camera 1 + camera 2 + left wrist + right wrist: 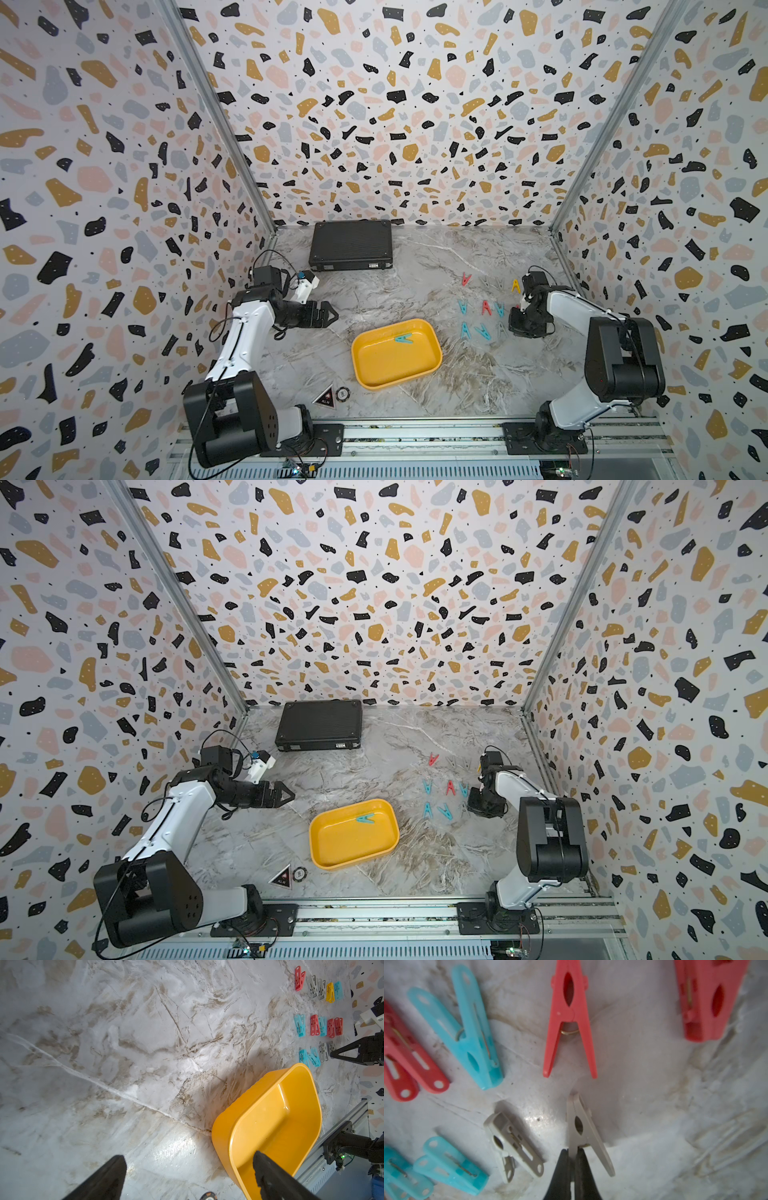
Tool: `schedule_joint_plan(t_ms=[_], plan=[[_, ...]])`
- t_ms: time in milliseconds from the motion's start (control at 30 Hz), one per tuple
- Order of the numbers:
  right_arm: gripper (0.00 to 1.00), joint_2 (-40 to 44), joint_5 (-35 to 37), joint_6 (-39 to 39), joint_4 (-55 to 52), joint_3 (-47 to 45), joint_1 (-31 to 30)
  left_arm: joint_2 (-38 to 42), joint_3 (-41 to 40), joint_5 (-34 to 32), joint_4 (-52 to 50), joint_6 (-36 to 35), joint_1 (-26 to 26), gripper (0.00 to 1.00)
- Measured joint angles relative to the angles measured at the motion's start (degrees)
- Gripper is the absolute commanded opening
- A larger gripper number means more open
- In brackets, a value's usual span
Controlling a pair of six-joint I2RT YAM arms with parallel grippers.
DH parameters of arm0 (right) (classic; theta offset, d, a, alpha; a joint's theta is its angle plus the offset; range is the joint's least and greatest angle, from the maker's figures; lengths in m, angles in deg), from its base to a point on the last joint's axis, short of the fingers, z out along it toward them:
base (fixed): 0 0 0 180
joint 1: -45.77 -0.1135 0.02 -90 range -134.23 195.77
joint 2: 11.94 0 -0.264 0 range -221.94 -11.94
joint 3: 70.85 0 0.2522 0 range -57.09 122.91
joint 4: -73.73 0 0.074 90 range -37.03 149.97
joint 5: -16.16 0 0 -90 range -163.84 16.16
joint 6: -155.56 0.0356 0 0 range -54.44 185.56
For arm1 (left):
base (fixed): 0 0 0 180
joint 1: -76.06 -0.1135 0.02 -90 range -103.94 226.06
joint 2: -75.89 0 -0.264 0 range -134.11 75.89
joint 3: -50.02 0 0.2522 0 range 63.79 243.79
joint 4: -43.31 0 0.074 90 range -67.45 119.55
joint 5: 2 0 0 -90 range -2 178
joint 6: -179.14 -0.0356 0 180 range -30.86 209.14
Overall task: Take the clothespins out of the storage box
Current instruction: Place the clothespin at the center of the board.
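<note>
Rightward of the storage box (388, 363), the right gripper (572, 1152) pinches a grey clothespin (583, 1132) by one leg; the left gripper (330, 316) gapes wide.

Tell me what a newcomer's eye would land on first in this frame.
The yellow storage box sits mid-table, nearly emptied, with one teal clothespin inside. Toward the right arm, the other clothespins lie in rows on the marble tabletop, where the right claw is shut on one leg of a grey clothespin.
</note>
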Motion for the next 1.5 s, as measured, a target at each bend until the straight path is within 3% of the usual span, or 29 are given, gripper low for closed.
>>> schedule_joint_plan(t_ms=[900, 1267, 1400, 1500], plan=[[0.25, 3.32, -1.33, 1.18, -1.16, -2.71, 0.0, 0.0, 0.0, -0.22, 0.02, -0.02, 0.0, 0.99], [0.32, 16.2, -5.25, 0.59, -7.61, 1.68, -0.11, 0.0, 0.0, -0.55, 0.07, -0.02, 0.0, 0.99], [0.33, 20.5, -8.92, -0.63, -8.98, 5.33, -2.99, 0.0, 0.0, -1.7, 0.09, 0.04, 0.0, 1.0], [0.33, 21.22, -11.28, -2.25, -8.98, 8.46, -10.12, 0.0, 0.0, -2.93, 0.17, 0.13, 0.0, 1.0]])
